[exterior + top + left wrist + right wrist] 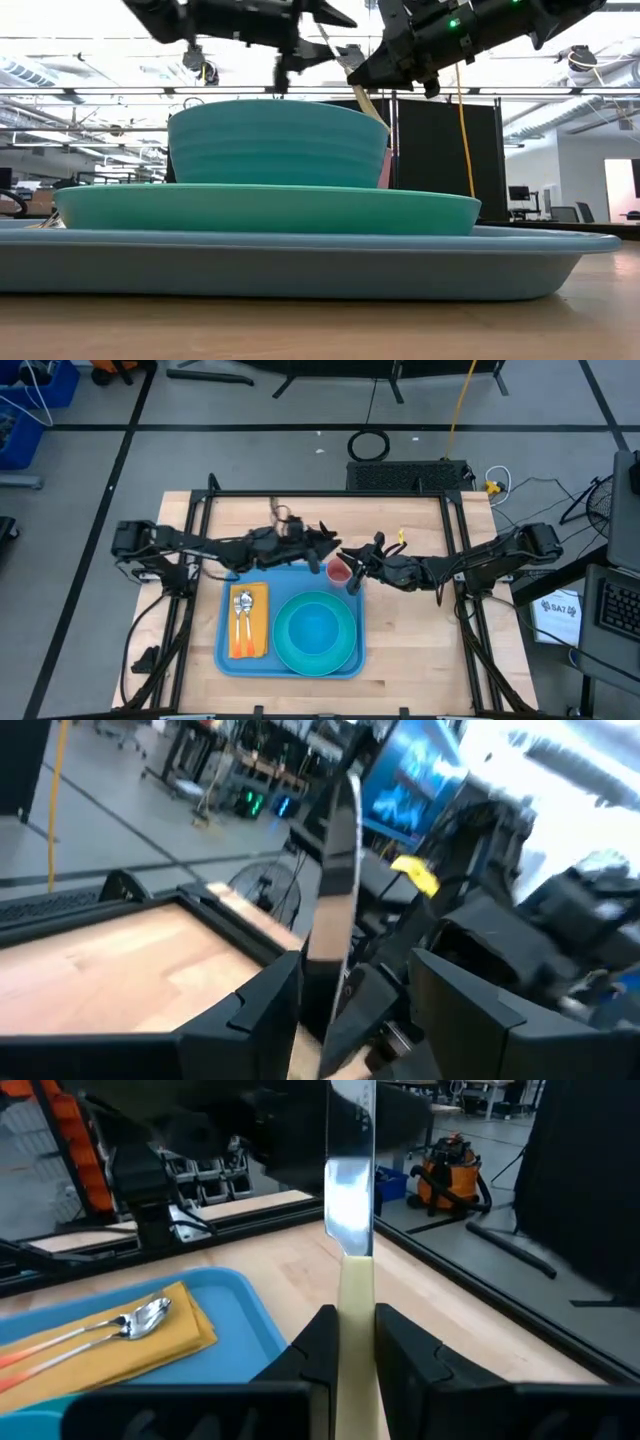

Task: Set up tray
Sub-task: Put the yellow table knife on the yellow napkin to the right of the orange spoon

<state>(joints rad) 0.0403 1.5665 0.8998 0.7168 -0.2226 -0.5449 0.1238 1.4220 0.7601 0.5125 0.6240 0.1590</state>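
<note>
— What is lying around you?

— The blue tray (290, 660) is sitting on the worktop (420, 640), nearest the front edge. It is carrying an orange napkin (250, 622) with a spoon (244, 612), and beside that a turquoise plate (316, 640) holding a bowl (278, 143). A pink cup (339, 572) is standing just inside the tray's far corner.

— And your hands?

— My right hand (348, 1342) is pinching a knife (350, 1190) by its cream handle, blade up, above that corner. My left hand (345, 995) is hovering opposite, fingers spread around the blade; I cannot tell if they are touching it.

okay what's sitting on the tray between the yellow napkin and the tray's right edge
A turquoise plate with a matching bowl on it fills that stretch of the tray, beside the napkin. The high view shows it; the low view shows the stacking.
</note>
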